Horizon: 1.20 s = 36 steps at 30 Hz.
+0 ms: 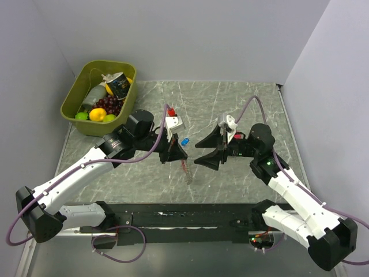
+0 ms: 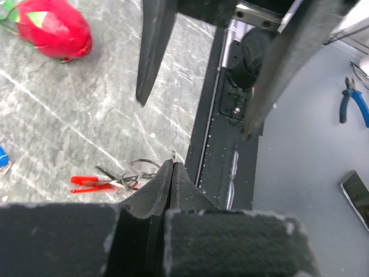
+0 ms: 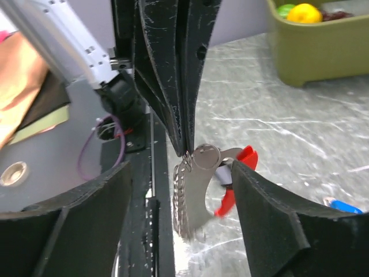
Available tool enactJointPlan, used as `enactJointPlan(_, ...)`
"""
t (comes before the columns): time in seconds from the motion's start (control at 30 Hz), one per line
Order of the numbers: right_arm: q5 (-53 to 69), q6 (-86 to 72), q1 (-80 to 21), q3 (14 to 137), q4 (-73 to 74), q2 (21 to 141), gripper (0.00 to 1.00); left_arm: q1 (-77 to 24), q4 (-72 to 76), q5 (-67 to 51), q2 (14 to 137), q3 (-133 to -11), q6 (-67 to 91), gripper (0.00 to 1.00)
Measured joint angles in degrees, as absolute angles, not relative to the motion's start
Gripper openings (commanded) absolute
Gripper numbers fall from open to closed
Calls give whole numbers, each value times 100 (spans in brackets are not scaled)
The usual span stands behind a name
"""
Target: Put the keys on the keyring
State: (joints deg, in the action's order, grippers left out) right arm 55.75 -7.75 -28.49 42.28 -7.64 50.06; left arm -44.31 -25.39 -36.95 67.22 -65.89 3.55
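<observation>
The keyring (image 3: 196, 184), a red curved clip bunched with silvery chain and rings, is hanging above the table (image 1: 248, 109) from a thin ring pinched in the closed tips of the left gripper (image 1: 183, 156) (chain dangling straight down), while the tiny blue-headed key (image 1: 185, 141) is lying flat nearby, apart from it.

Colours on the veined grey table

The table (image 1: 242, 109) is patterned in grey marble with white veins. The keyring (image 3: 193, 196) is seen as a red clip with silvery chain, and a key (image 1: 185, 141) is headed in bright blue. At the far left corner an olive-green bin (image 1: 74, 95) is filled with a yellow lemon (image 1: 97, 114), dark purple grapes (image 1: 109, 105) and green limes (image 1: 82, 116). A toy fruit (image 2: 55, 32) is coloured red, topped with green.
</observation>
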Motion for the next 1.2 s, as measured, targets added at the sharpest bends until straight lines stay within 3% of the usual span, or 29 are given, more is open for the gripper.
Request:
enactJointPlan(0.37, 6173, -819, -2849, 4449, -731, 5935, 47, -4431, -2797, -4239, 6952, -6591, 21, 1)
enactJointPlan(0.9, 6390, -443, -2926, 4591, -139, 6208, 47, -4431, -2856, -4303, 7000, -6593, -89, 1)
enactJointPlan(1.1, 6418, -307, -3085, 4700, 128, 6388, 29, -4429, -2856, -4331, 7037, -6657, -89, 1)
enactJointPlan(1.13, 6436, -292, -3103, 4724, 165, 6405, 24, -4427, -2858, -4327, 7039, -6663, -91, 1)
enactJointPlan(1.17, 6460, -292, -3111, 4740, 180, 6423, 9, -4421, -2858, -4322, 7039, -6663, -93, 1)
enactJointPlan(1.2, 6482, -294, -3124, 4764, 213, 6438, 3, -4416, -2860, -4313, 7041, -6663, -97, 1)
